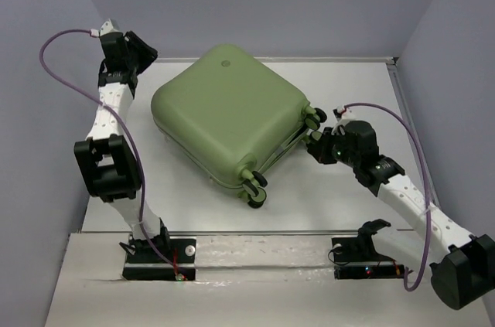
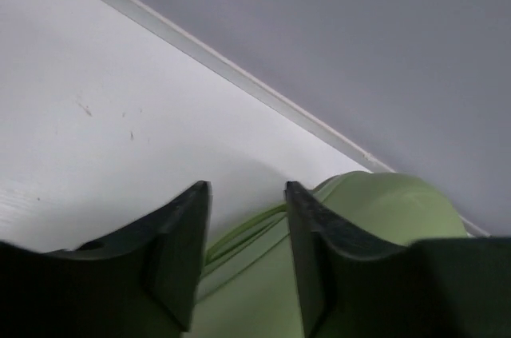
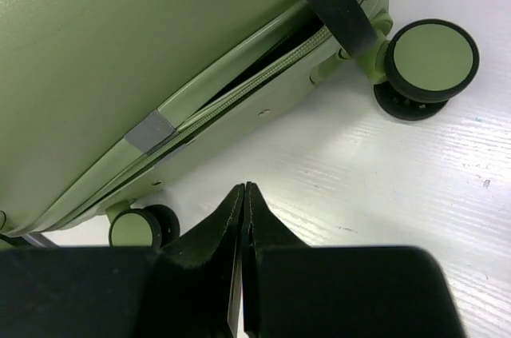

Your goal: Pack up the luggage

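Observation:
The luggage (image 1: 224,114) is a light-green hard-shell suitcase lying flat and closed in the middle of the white table, its wheels (image 1: 254,188) toward the near right. My left gripper (image 1: 143,52) is open and empty at the suitcase's far-left corner; that corner's green shell (image 2: 383,218) shows between and under its fingers (image 2: 188,250). My right gripper (image 1: 313,141) is shut and empty just off the wheeled end. In the right wrist view the zipper seam (image 3: 239,94) gapes slightly, with a wheel (image 3: 431,58) at the upper right.
Grey walls close the table at the back and on both sides, with a raised rim (image 1: 394,64) along the edge. The arm bases (image 1: 158,257) sit at the near edge. A purple cable (image 1: 54,41) loops off the left arm.

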You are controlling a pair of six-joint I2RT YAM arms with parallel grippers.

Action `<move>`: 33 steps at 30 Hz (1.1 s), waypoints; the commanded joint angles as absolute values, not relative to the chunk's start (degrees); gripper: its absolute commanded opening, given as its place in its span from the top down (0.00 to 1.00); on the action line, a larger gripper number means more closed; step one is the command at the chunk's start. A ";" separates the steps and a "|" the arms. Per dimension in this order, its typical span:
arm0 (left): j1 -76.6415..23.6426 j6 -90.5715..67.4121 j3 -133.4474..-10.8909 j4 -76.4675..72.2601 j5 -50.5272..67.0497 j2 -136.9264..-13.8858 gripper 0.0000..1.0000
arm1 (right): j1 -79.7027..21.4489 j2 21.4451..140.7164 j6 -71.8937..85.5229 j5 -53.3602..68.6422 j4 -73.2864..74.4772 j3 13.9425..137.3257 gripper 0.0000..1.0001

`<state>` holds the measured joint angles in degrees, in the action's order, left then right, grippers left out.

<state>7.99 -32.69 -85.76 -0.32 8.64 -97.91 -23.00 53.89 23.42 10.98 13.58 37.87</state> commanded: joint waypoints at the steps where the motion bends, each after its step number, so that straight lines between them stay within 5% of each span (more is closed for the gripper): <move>1: 8.26 -27.26 -101.84 5.70 16.58 -107.73 0.36 | -23.82 54.92 23.91 11.52 9.58 38.05 0.93; 6: 8.26 -26.72 -113.88 11.51 21.44 -120.56 0.30 | -24.35 62.65 26.27 12.13 4.85 39.46 0.93; 12: 7.74 -28.48 -113.47 9.50 25.75 -125.59 0.31 | -24.87 70.74 27.51 9.67 2.46 43.93 0.93; 23: 6.68 -25.05 -93.80 4.22 23.21 -119.89 0.32 | -27.33 81.20 29.79 8.79 -5.36 51.06 0.93; 33: 5.10 -30.93 -62.69 -5.71 21.62 -99.01 0.35 | -27.33 91.31 27.07 11.07 -6.24 64.75 0.93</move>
<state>10.35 -29.69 -71.96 -5.76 15.53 -108.38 -25.43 87.66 27.14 7.01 5.58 56.31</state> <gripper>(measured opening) 0.650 0.070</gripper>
